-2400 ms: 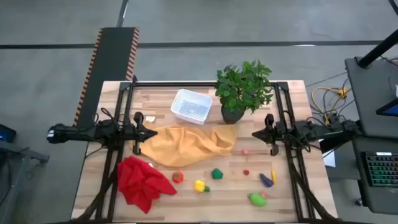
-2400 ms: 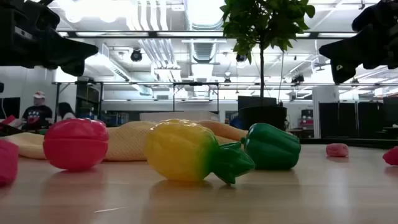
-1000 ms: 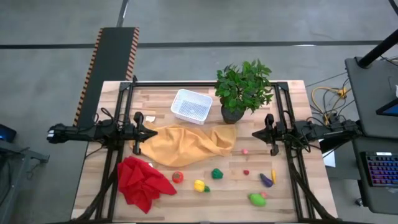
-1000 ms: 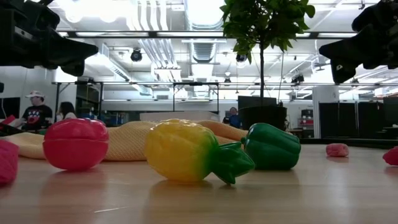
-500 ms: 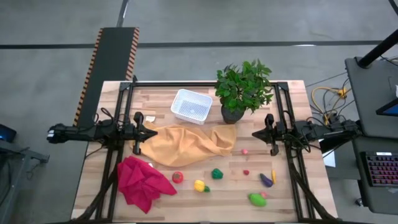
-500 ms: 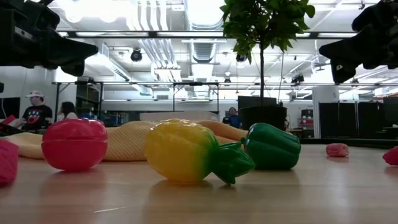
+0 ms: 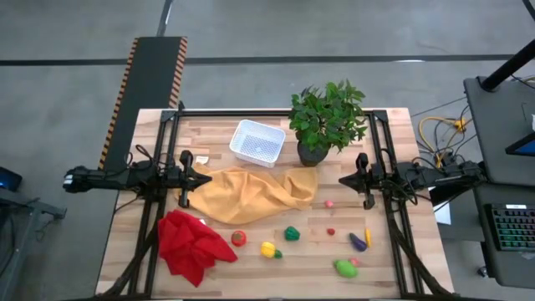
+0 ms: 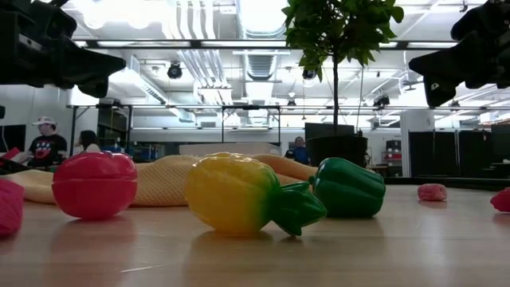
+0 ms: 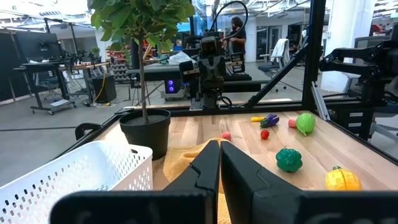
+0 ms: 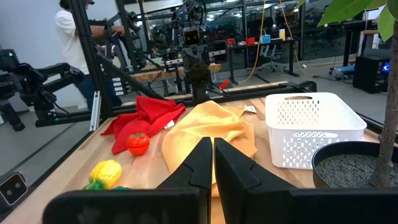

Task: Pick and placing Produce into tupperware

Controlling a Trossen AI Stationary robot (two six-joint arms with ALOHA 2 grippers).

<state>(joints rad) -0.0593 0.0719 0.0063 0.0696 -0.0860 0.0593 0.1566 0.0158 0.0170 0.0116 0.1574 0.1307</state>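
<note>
Produce lies scattered over the near half of the table [image 7: 217, 130], none of it in the bin [image 7: 257, 142]. From the high view, a tomato [image 7: 239, 238] sits just beside the red cloth [image 7: 191, 242], then a yellow piece with a green end [image 7: 269, 249], a green pepper [image 7: 291, 233], a small red piece [image 7: 331, 232], a small pink piece [image 7: 329, 202], a purple eggplant [image 7: 358, 242] with a thin yellow piece [image 7: 368, 237] just beside it, and a light green piece [image 7: 343, 267] nearest the front edge.

Bin — white, dotted walls, empty — stands at the far side of the table, just beside the potted plant [image 7: 326, 117]. A yellow cloth [image 7: 255, 192] is spread between the bin and the produce, with one corner close to the plant pot.

Left gripper [image 7: 208, 179] hangs above the table at the left edge of the yellow cloth, fingers clenched together with nothing between them; its wrist view shows the two dark fingers [image 9: 205, 168] pressed side by side. Right gripper [image 7: 343, 180] hangs opposite it, near the plant pot and the pink piece, likewise clenched and empty — its fingers [image 10: 202, 158] meet in the right wrist view. Both grippers are well apart from every piece of produce.

In the low view, the yellow piece and the pepper lie touching or nearly so; which, I cannot tell.
</note>
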